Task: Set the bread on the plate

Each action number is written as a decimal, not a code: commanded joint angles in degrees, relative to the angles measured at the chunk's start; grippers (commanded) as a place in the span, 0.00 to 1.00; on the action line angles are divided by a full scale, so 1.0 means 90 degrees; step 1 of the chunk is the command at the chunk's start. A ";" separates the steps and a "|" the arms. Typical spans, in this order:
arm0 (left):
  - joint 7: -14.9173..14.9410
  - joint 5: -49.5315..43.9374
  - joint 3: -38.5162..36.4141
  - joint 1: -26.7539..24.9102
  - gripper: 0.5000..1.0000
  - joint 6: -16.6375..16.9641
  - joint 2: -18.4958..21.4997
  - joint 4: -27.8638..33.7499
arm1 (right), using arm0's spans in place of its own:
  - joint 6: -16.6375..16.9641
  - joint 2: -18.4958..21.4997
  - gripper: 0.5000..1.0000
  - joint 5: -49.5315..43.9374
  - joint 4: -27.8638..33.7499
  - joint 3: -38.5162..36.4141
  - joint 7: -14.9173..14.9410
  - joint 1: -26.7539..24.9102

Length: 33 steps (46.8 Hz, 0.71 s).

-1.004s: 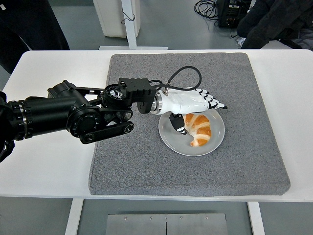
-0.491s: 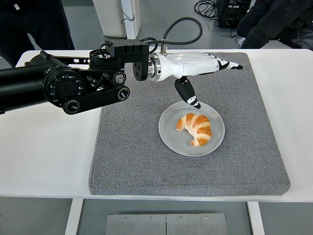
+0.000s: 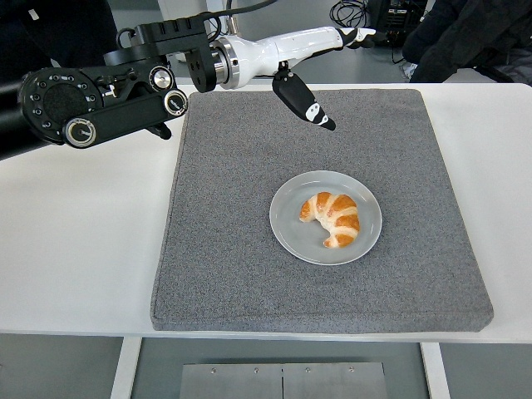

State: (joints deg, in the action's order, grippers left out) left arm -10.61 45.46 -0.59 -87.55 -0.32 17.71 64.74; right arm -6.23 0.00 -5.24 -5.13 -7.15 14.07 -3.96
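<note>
A golden croissant (image 3: 332, 218) lies on the white round plate (image 3: 287, 224), a little right of the plate's centre. The plate sits in the middle of the grey mat (image 3: 233, 249). My left hand (image 3: 332, 75) is white with black fingertips. It hovers high over the mat's far edge, well away from the plate. Its fingers are stretched out flat and the thumb (image 3: 303, 104) hangs down; it holds nothing. The black left arm (image 3: 100, 96) comes in from the upper left. The right arm is out of view.
The mat lies on a white table (image 3: 83, 249). A person in dark clothes (image 3: 465, 33) shows at the top right, another dark figure at the top left. A white post stands behind the table.
My left hand has let go of the croissant, risen off the plate and drawn back up toward the mat's far edge. The croissant stays on the plate.
</note>
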 commanded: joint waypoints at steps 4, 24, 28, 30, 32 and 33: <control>0.0007 -0.0636 0.0436 0.0303 0.97 -0.0023 0.0142 -0.0016 | -0.0001 0.0000 1.00 0.0006 0.0004 0.0004 0.0000 0.0000; -0.0052 -0.2188 0.1988 0.1436 0.97 -0.0062 0.0152 -0.1333 | -0.0001 0.0000 1.00 -0.0003 0.0033 0.0004 0.0000 0.0010; -0.0091 -0.2598 0.2398 0.1700 0.97 -0.0072 -0.0023 -0.1655 | -0.0001 0.0000 1.00 0.0006 0.0014 0.0004 0.0000 0.0010; -0.0081 -0.2813 0.2662 0.1817 0.97 -0.0091 -0.0228 -0.1821 | -0.0001 0.0000 1.00 -0.0003 0.0013 0.0004 0.0000 0.0010; -0.0071 -0.2950 0.2887 0.1915 0.97 -0.0169 -0.0375 -0.2036 | -0.0001 0.0000 1.00 0.0007 0.0013 0.0004 0.0000 0.0010; -0.0071 -0.3009 0.2994 0.1963 0.97 -0.0198 -0.0453 -0.2163 | -0.0001 0.0000 1.00 -0.0003 0.0013 0.0004 0.0000 0.0010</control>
State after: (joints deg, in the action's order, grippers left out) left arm -11.39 20.17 23.43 -71.22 -1.24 15.66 48.21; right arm -6.25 0.00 -5.23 -5.00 -7.12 14.07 -3.86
